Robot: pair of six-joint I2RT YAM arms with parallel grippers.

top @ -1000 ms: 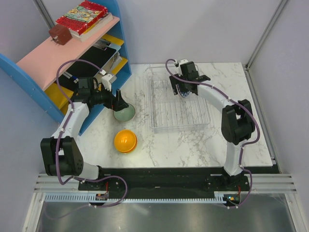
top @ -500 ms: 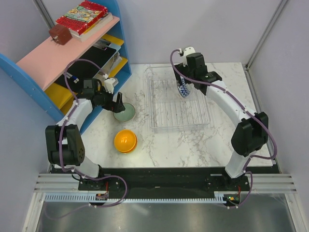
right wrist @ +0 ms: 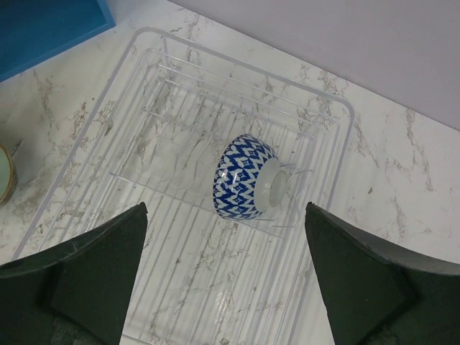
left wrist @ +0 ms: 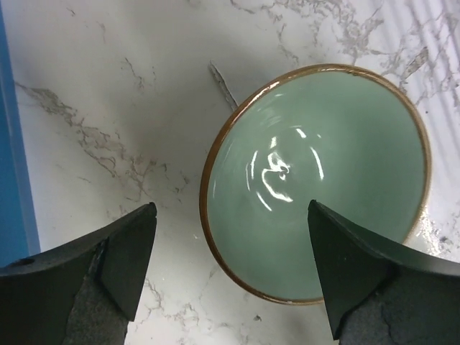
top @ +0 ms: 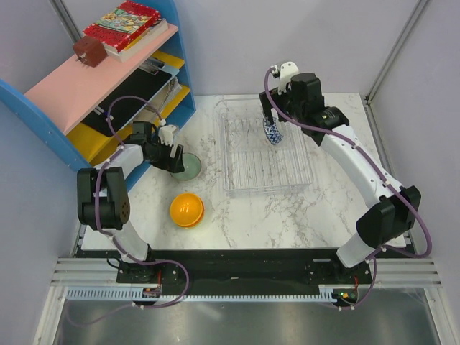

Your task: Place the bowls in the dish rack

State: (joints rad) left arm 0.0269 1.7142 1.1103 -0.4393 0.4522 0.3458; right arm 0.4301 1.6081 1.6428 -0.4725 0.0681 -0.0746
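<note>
The clear plastic dish rack (top: pixel 305 178) lies at the table's middle right. A blue-and-white patterned bowl (top: pixel 272 132) stands on its side among the rack's prongs, also in the right wrist view (right wrist: pixel 244 177). My right gripper (right wrist: pixel 226 277) is open and empty, above the rack (right wrist: pixel 338 108) and apart from that bowl. A pale green bowl (top: pixel 186 165) with a brown rim sits upright on the table left of the rack. My left gripper (left wrist: pixel 233 269) is open above it, one finger over the bowl's (left wrist: pixel 316 176) inside, one outside its rim. An orange-yellow bowl (top: pixel 187 209) sits upright on the table.
A blue-and-pink shelf unit (top: pixel 100 79) stands at the back left with books and a small brown object on top; its blue side shows at the left wrist view's edge (left wrist: pixel 11 144). Grey walls close the table's back and right.
My right gripper has risen away from the blue-and-white bowl, which stays in the rack. My left gripper has moved over the pale green bowl.
</note>
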